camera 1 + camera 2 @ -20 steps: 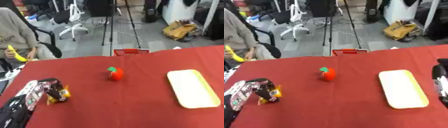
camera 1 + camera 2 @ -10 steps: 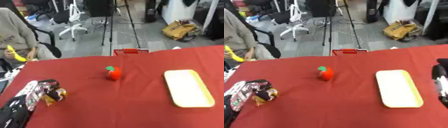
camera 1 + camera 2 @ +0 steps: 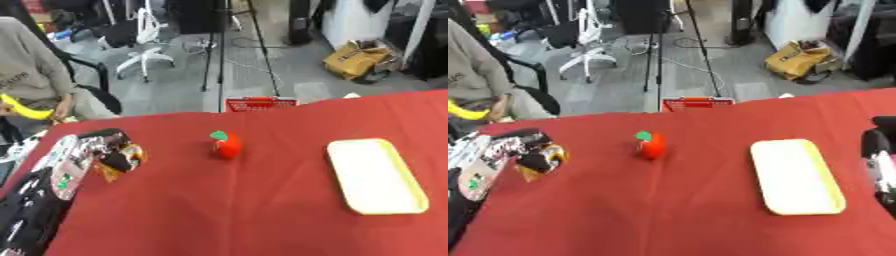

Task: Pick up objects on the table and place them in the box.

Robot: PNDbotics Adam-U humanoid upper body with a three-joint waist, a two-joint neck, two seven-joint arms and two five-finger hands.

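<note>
At the left edge the robot's left hand (image 3: 92,152), black with pale panels, has its fingers curled round a small orange and dark crinkly item, seemingly a wrapped snack (image 3: 121,159). Compared with the picture a second ago the hand sits higher and farther up the red tablecloth (image 3: 227,205), and the snack has risen with it. That suggests the pick is done and the carry is under way, though whether the item is quite clear of the cloth cannot be made out.

To the right of that hand, apart from it, a red tomato-like toy with a green stalk (image 3: 227,145) stands upright on the cloth, untouched and in the same spot. It looks like the next thing to collect.

Farther right again, well away from the holding hand, lies the shallow pale-yellow rectangular tray (image 3: 376,175), the likeliest "box" here. It appears empty.

The cloth between hand and tray is bare except for the toy, so a path passing nearer the robot than the toy seems the open one. The far table edge runs just behind the toy, with a small red basket (image 3: 260,103) beyond it.

The right hand (image 3: 883,167) shows only at the right edge of the right eye view, just beyond the tray; its fingers cannot be read.
</note>
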